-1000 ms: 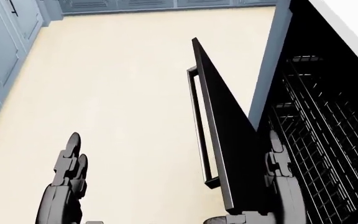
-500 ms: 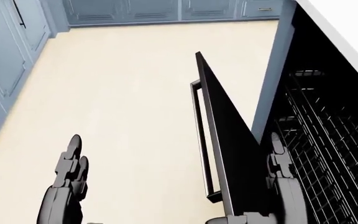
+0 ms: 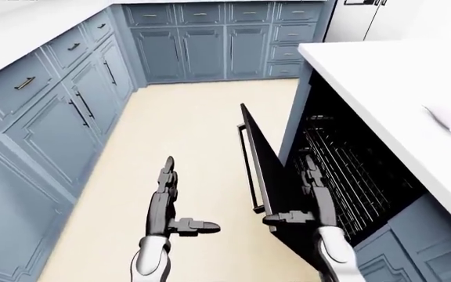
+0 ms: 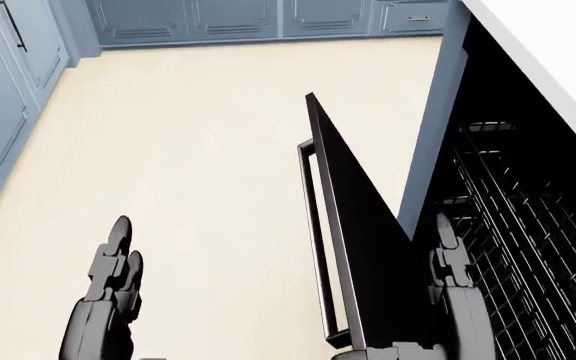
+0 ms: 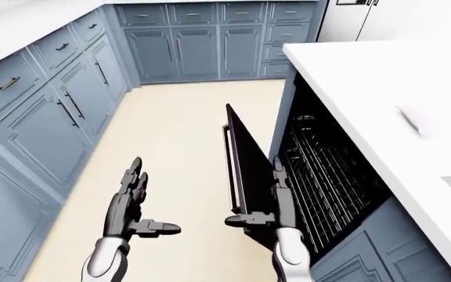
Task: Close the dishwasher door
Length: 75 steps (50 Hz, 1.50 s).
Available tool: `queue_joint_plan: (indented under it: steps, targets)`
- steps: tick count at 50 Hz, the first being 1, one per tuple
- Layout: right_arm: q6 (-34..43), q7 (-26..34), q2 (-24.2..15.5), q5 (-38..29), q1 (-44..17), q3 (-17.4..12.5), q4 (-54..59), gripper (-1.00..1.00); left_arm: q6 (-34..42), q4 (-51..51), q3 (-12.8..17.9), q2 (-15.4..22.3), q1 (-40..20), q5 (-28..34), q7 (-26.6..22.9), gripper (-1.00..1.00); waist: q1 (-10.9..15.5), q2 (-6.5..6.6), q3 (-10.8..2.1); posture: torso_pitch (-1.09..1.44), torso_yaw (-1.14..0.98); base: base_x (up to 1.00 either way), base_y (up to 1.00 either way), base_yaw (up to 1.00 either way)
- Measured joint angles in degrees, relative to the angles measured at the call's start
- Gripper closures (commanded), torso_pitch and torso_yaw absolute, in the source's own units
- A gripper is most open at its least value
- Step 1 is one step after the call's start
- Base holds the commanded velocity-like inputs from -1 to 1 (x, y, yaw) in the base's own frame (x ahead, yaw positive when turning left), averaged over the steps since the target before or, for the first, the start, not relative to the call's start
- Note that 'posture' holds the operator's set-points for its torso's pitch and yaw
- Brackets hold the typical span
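Since a second ago my head camera has shifted slightly; the hands barely moved. My right hand (image 5: 276,202), fingers straight and apart, sits on the cavity side of the half-raised dishwasher door (image 5: 245,173). I should bring a flat palm round to its outer face by the handle (image 4: 313,240). Left hand (image 5: 127,202) hangs spread, idle.

a home kitchen, rendered in simulation: blue-grey cabinets (image 3: 61,111) with bar handles line the left and top of the left-eye view, a white countertop (image 3: 398,82) fills the right, and an open dishwasher (image 3: 335,164) sits beneath it, over a cream floor (image 3: 202,129).
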Motion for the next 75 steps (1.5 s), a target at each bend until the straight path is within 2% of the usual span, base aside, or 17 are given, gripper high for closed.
queue_joint_plan:
  steps: [4, 6, 8, 10, 12, 16, 18, 19, 22, 26, 32, 37, 50, 57, 61, 68, 75]
  targets:
    - [-0.22, 0.16, 0.04, 0.09, -0.42, 0.32, -0.57, -1.00, -0.54, -0.53, 0.34, 0.03, -0.34, 0.00, 0.23, -1.00, -0.04, 3.03, 0.32, 0.00, 0.00, 0.09, 0.00, 0.00]
    - [-0.40, 0.23, 0.07, 0.14, -0.57, 0.38, -0.89, -1.00, -0.76, -0.82, 0.26, 0.05, -0.28, 0.00, 0.27, -1.00, -0.02, 5.36, -0.16, 0.00, 0.00, 0.09, 0.00, 0.00]
    - [-0.39, 0.37, 0.61, 0.20, -0.49, 1.13, -0.44, -1.00, -0.80, -0.14, 0.93, 0.51, -0.28, 0.03, 0.38, -1.00, 0.69, 4.23, 0.11, 0.00, 0.00, 0.09, 0.00, 0.00]
    - [-0.02, 0.69, 0.64, 0.29, -0.20, 1.72, 0.06, -1.00, -0.35, 0.19, 1.46, 0.54, 0.32, 0.04, 0.62, -1.00, 1.02, 4.29, -0.02, 0.00, 0.00, 0.10, 0.00, 0.00]
    - [0.17, 0.78, 0.57, 0.30, -0.04, 1.56, -0.04, -1.00, -0.07, 0.13, 1.52, 0.56, 0.36, 0.00, 0.71, -1.00, 1.06, 3.62, -0.28, 0.00, 0.00, 0.09, 0.00, 0.00]
    - [-0.40, 0.56, 0.36, 0.18, -0.38, 0.95, -1.20, -1.00, -0.41, -0.90, 1.20, 0.50, -0.17, -0.10, 0.60, -1.00, 1.21, 0.98, -0.05, 0.00, 0.00, 0.05, 0.00, 0.00]
    - [-0.77, 0.50, 0.40, -0.01, -0.45, 1.14, -2.43, -1.00, -0.82, -1.56, 1.13, 0.52, -0.47, -0.15, 0.51, -1.00, 1.72, -1.08, -0.17, 0.00, 0.00, 0.00, 0.00, 0.00]
    - [-0.82, 0.51, 0.26, -0.08, -0.52, 1.22, -2.75, -1.00, -0.97, -1.40, 1.09, 0.32, -0.64, -0.15, 0.50, -1.00, 1.76, -1.52, -0.21, 0.00, 0.00, 0.00, 0.00, 0.00]
    - [-0.35, 0.47, 0.15, -0.18, 0.13, 0.78, -2.30, -1.00, -0.22, 0.10, 0.21, 0.02, -0.12, -0.13, 0.24, -1.00, 1.47, -0.18, -0.31, 0.00, 0.00, 0.00, 0.00, 0.00]
    - [0.38, 0.37, 0.17, -0.18, 0.48, 0.58, -1.83, -1.00, 0.40, -0.02, 0.42, 0.14, -0.04, -0.07, 0.16, -1.00, 1.09, 0.64, -0.84, 0.00, 0.00, 0.00, 0.00, 0.00]
    - [0.11, 0.28, 0.46, -0.28, 0.08, 1.22, -2.37, -1.00, -0.05, -1.03, 0.98, 0.31, -0.40, -0.17, 0.38, -1.00, 0.78, 0.74, -1.56, 0.00, 0.00, 0.00, 0.00, 0.00]
    - [0.14, -0.36, 0.96, -1.06, -0.75, 2.75, -2.11, -1.00, -0.08, -0.10, 1.37, 0.42, -0.85, -0.29, 0.40, -1.00, 0.60, 0.73, -1.62, 0.00, 0.00, 0.00, 0.00, 0.00]
    - [3.83, -2.82, 3.43, -3.57, -8.97, 6.97, 3.20, -1.00, 0.38, 0.43, 2.16, 0.69, -1.48, -0.57, 0.45, -1.00, 0.46, 1.07, -1.37, 0.00, 0.00, 0.00, 0.00, 0.00]
    - [2.53, -3.51, 6.83, -5.05, -14.88, 10.28, 14.01, -1.00, 1.12, -0.43, 2.59, 0.77, -1.67, -0.91, 0.46, -1.00, 0.45, 1.50, -1.47, 0.00, 0.00, 0.00, 0.00, 0.00]
    - [0.84, -3.34, 8.14, -5.44, -16.73, 10.97, 19.15, -1.00, 1.39, -0.63, 2.81, 0.80, -1.66, -1.04, 0.40, -1.00, 0.52, 1.76, -1.41, 0.00, 0.00, 0.00, 0.00, 0.00]
    - [-5.23, -3.07, 10.11, -5.61, -21.67, 10.09, 32.81, -1.00, 1.53, -0.69, 2.71, 0.75, -1.58, -1.07, 0.33, -1.00, 0.38, 2.07, -1.56, 0.00, 0.00, 0.00, 0.00, 0.00]
    - [-14.82, -2.87, 11.21, -4.59, -28.74, 7.23, 52.56, -1.00, 1.36, -0.64, 2.70, 0.74, -1.56, -1.06, 0.30, -1.00, 0.27, 2.38, -1.82, 0.00, 0.00, 0.00, 0.00, 0.00]
